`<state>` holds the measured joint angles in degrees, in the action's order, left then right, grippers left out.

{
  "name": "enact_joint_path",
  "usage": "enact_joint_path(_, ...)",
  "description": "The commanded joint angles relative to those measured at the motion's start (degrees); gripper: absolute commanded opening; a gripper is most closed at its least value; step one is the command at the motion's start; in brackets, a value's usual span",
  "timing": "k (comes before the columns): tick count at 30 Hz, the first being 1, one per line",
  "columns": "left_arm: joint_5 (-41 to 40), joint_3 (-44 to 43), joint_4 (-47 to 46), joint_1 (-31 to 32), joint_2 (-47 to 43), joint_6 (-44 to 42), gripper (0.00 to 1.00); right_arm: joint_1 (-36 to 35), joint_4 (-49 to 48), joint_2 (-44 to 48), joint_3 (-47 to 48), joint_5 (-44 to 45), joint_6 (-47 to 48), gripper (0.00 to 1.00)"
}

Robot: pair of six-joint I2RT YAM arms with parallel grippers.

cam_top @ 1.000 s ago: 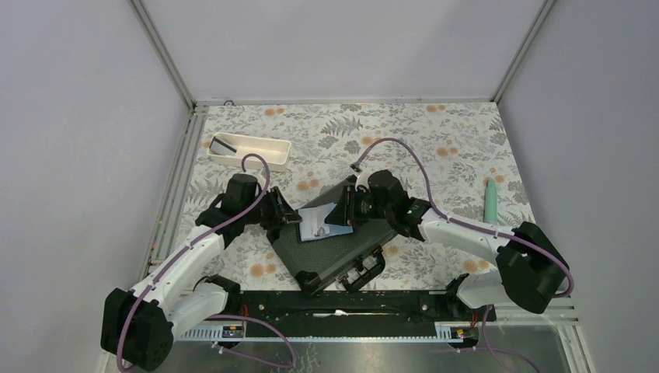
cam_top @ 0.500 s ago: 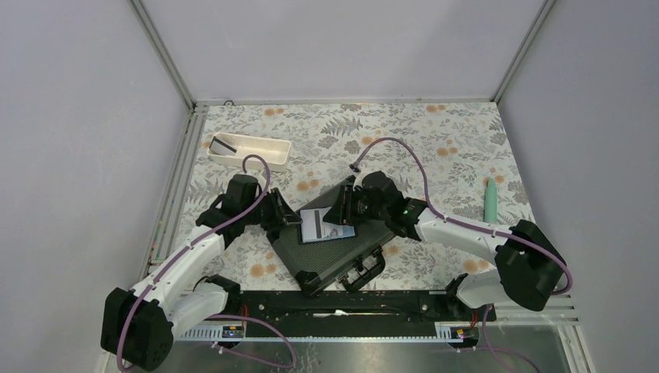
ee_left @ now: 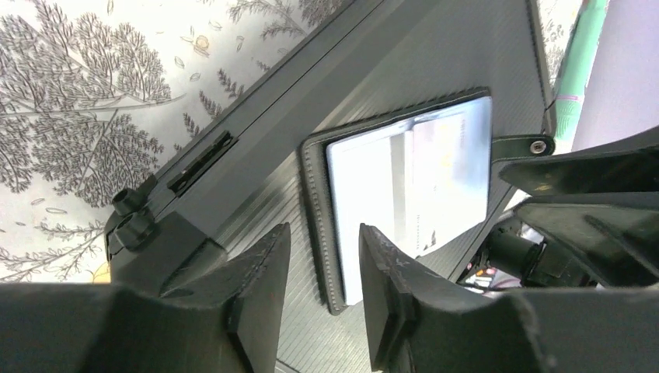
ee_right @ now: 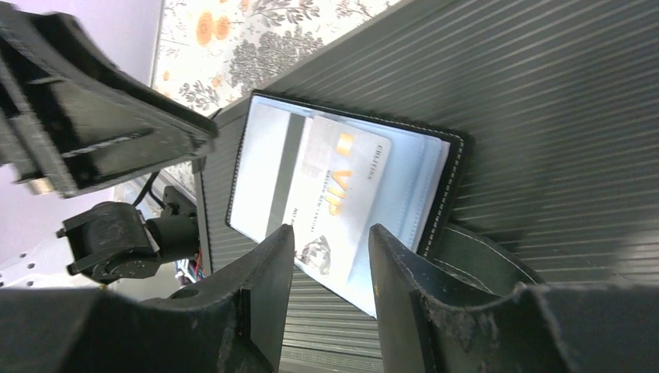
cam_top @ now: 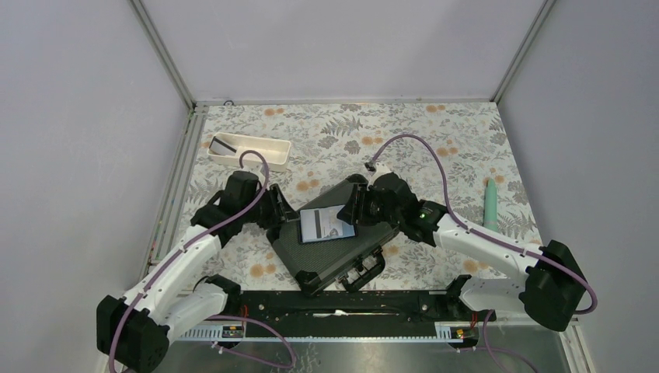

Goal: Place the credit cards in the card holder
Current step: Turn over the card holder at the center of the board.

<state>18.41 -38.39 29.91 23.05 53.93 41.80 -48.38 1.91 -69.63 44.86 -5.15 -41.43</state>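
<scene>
1. One black hard case [cam_top: 342, 256] lies under both my hands; it is the largest thing here, and everything I am working on sits on its ribbed lid.
2. One white tray [cam_top: 264, 144] lies well out beyond my left gripper [cam_top: 284, 221], away from the case; my right gripper [cam_top: 353, 217] is much farther from it.
3. One card holder [cam_top: 311, 225] lies spread open and flat on the lid, directly between my two hands; its long axis runs from one hand across to the other. Its stitched edge is just ahead of the left gripper [ee_left: 324, 233], and its pocketed side is just ahead of the right gripper [ee_right: 330, 233].
4. One slim green stick [cam_top: 491, 200] lies well off to the outer side of my right arm; it has no part in this job.
5. Cards: I count two for certain. One pale card [ee_right: 342, 186] lies slantwise on the holder's pockets with its long axis pointing at my right fingertips, so the right hand is the nearer one to push it home; whether it is fully seated I cannot tell. One dark card [cam_top: 224, 145] waits in the tray, nearer my left hand. A striped panel beneath the pale card may be a third; I cannot tell.
6. Both hands have their jaws parted and pinch nothing.
</scene>
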Motion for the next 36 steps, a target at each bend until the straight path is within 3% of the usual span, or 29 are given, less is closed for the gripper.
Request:
enact_joint_path(1,-8.53,-7.19,2.71,3.57,-1.47,-1.59,0.41,0.04,3.27,0.88,0.97,3.05,0.35,0.47)
enact_joint_path(7,-7.42,-8.3,-1.14,9.03,0.13,2.93,0.41,0.04,3.15,0.53,0.48,2.77,-0.22,0.46)
enact_joint_path(21,-1.07,-0.93,-18.15,15.03,6.18,13.31,0.4,0.17,2.24,-0.55,-1.02,3.41,-1.39,0.43)
enact_joint_path(36,-4.26,-0.06,-17.42,17.69,10.4,13.96,0.39,0.22,0.97,-1.83,-1.46,2.26,-1.98,0.41)
